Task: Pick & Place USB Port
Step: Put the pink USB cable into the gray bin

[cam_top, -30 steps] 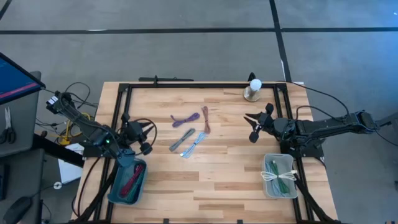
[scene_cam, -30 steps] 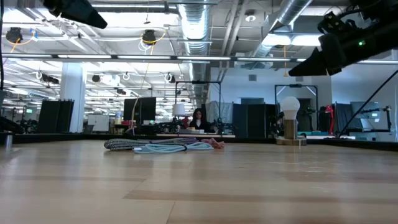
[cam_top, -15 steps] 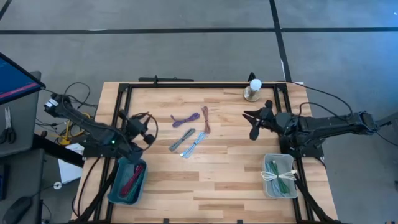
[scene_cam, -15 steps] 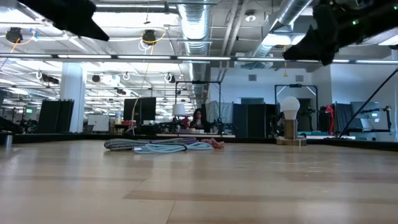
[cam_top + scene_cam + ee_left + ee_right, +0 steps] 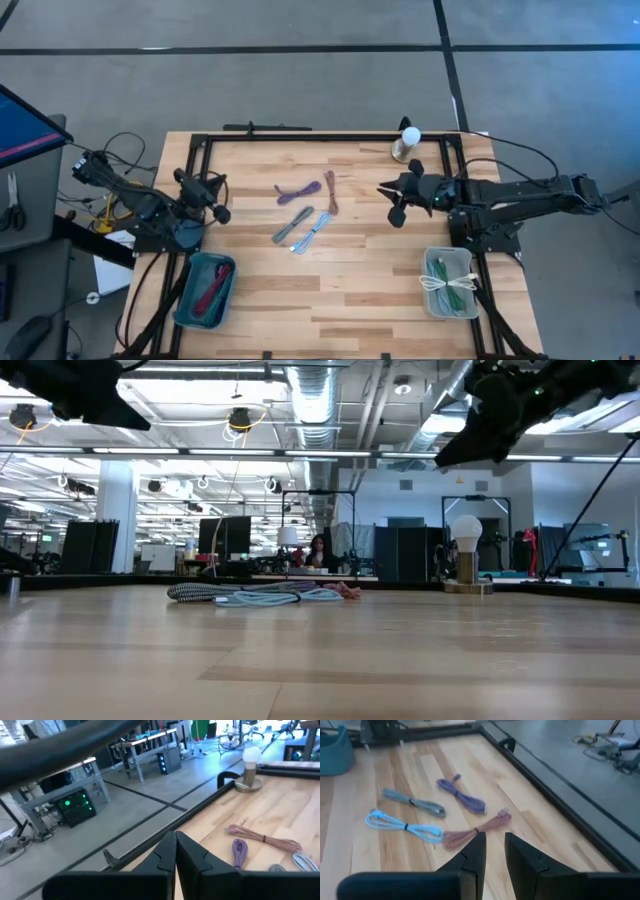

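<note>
Four bundled USB cables lie on the wooden table (image 5: 350,290) at mid-far: a purple one (image 5: 298,191), a pink one (image 5: 330,190), a grey one (image 5: 292,224) and a light-blue one (image 5: 312,232). They also show in the right wrist view: the purple cable (image 5: 462,797), the pink cable (image 5: 475,831), the grey cable (image 5: 413,801) and the light-blue cable (image 5: 402,826). My left gripper (image 5: 212,198) hangs shut and empty above the table's left side, left of the cables. My right gripper (image 5: 388,202) hangs open by a narrow gap and empty, right of the cables, pointing at them.
A teal bin (image 5: 205,290) holding a red cable stands at the near left. A clear bin (image 5: 450,282) with green and white cables stands at the near right. A small lamp (image 5: 408,142) stands at the far right. A black frame (image 5: 300,137) edges the table.
My left gripper has gone toward the table's far edge and a little left. My right gripper has gone toward the table's left, closer to the cables. The cables have not moved.
</note>
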